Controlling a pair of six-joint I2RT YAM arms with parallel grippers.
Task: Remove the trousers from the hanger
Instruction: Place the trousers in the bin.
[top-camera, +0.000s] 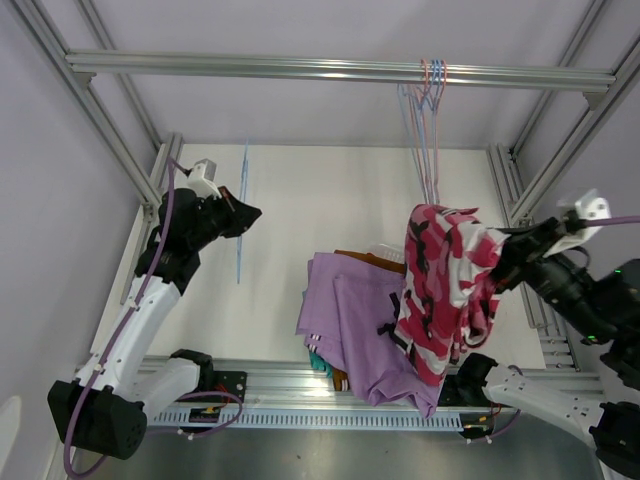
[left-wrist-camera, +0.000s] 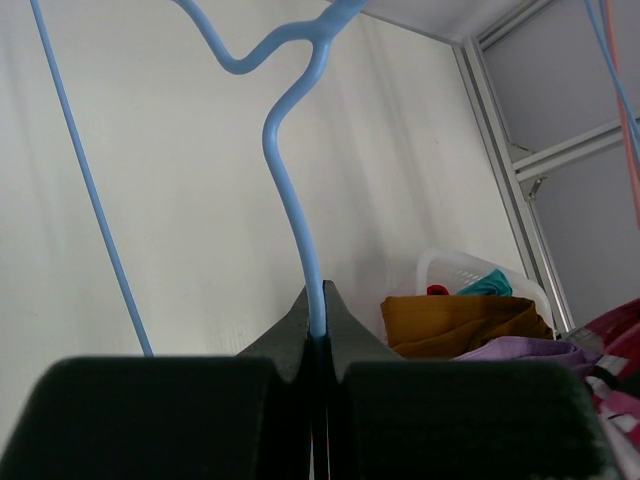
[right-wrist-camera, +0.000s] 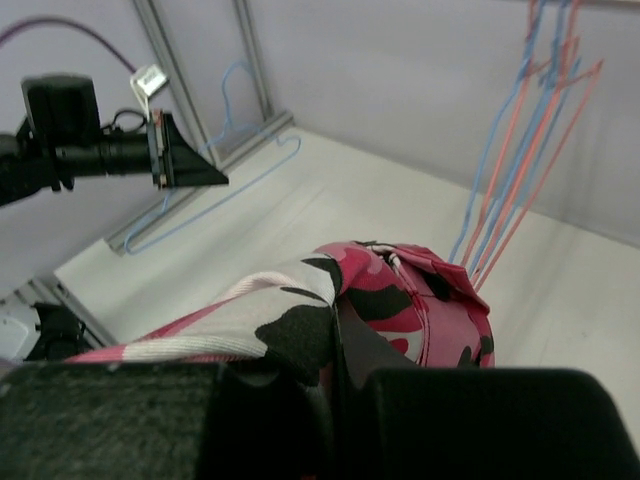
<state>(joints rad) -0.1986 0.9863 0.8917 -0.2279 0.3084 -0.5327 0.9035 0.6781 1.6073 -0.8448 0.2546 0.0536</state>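
While the left gripper (top-camera: 254, 213) sat at 9 o'clock pinched shut on a bare blue hanger (left-wrist-camera: 297, 235), the right gripper (top-camera: 501, 255) at 3 o'clock was clamped on the camo trousers (top-camera: 440, 290), which hung lengthwise toward 6 o'clock over the lilac pair (top-camera: 350, 310).

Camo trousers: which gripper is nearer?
Right. The right gripper grips the camo trousers directly; the left gripper is far off to the left, jaws shut on a blue hanger.
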